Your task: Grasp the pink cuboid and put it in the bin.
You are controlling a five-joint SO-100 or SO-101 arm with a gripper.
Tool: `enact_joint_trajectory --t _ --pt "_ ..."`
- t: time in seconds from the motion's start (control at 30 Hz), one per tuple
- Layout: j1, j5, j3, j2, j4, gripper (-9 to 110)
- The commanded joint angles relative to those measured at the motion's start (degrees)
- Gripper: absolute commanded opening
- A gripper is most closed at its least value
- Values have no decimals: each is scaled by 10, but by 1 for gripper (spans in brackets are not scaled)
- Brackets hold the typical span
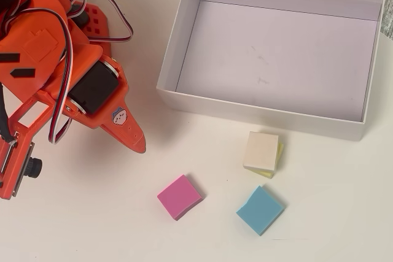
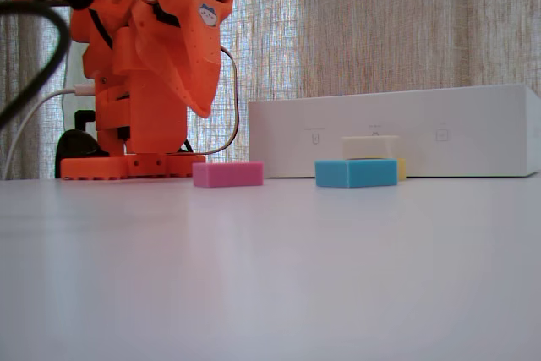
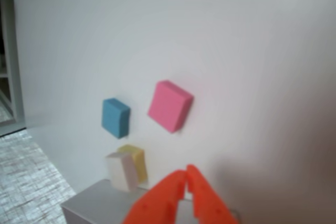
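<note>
Closed pincer (image 3: 186, 174) hangs clear of pink cuboid (image 3: 170, 105), bare table around.

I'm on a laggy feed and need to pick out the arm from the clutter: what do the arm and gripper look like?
The arm is bright orange printed plastic with black servo motors set into it and bundled red, black and white cables looping along it. The gripper ends in two pointed orange fingers. A small round cartoon sticker sits near the gripper.
</note>
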Motion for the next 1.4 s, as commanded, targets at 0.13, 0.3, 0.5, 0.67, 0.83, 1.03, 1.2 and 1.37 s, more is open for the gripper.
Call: enact_joint_trajectory --t 0.13,0.3,0.5,0.67,0.83,1.03,1.2,1.37 --pt "3 -8 0 -2 -10 -8" --pt "3 -8 0 -2 -10 -8" --pt "3 -8 0 -2 -10 -8" --pt "3 -8 0 -2 -10 -8" --pt "6 -8 -1 -12 -22 -3" --pt "-1 -25 -168 -185 -149 2" --pt "-36 0 -421 -370 -141 7" --pt "-51 53 -666 -523 -70 19"
